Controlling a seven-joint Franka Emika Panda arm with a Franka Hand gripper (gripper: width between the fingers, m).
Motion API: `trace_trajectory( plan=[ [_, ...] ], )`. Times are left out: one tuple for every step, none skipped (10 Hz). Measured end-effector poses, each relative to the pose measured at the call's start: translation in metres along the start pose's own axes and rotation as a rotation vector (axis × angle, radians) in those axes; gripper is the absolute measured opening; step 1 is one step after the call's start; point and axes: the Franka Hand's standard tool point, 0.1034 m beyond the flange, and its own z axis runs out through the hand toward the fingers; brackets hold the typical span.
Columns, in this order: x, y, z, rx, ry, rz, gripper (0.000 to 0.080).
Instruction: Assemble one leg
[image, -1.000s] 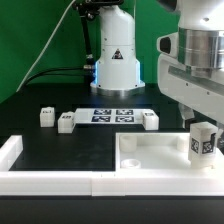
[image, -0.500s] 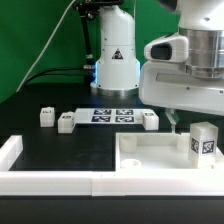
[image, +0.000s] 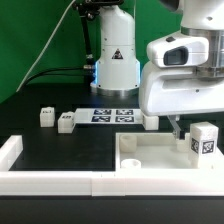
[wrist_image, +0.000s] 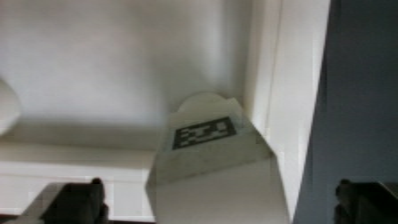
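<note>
One leg (image: 203, 140), a small white block with a square tag, stands upright in the corner of the large white tray-like piece (image: 150, 158) at the exterior view's right. My gripper (image: 182, 128) hangs right over it, open and empty. In the wrist view the leg (wrist_image: 214, 150) lies between my two dark fingertips (wrist_image: 75, 203), which are spread wide and do not touch it. Three more legs lie on the black table: one (image: 45, 116), a second (image: 67, 122) and a third (image: 150, 121).
The marker board (image: 112, 115) lies behind the loose legs, in front of the arm's white base (image: 116, 62). A white raised border (image: 12, 152) runs along the table's front and left. Cables hang at the back left.
My gripper has let go of the leg at the tray's corner. The leg stays standing where it was.
</note>
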Motion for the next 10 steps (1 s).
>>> trace_trajectory(
  plan=[
    [0.0000,0.0008,0.0000,0.000,0.000,-0.051,0.0647],
    [-0.0001,0.0009,0.0001,0.000,0.000,-0.051,0.0647],
    [-0.0001,0.0010,0.0001,0.000,0.000,-0.049,0.0468],
    [-0.0001,0.0010,0.0001,0.000,0.000,-0.046,0.0330],
    [-0.0001,0.0008,0.0001,0.002,0.000,0.001,0.0291],
    [-0.0001,0.0009,0.0001,0.002,0.000,-0.003,0.0291],
    [-0.0002,0.0009,0.0003,0.002,0.000,0.004,0.0291],
    [-0.0010,0.0009,0.0012,0.020,-0.003,0.220,0.0291],
    [-0.0003,0.0016,0.0013,0.021,0.004,0.340,0.0291],
    [-0.0003,0.0012,0.0014,0.022,0.002,0.491,0.0291]
  ],
)
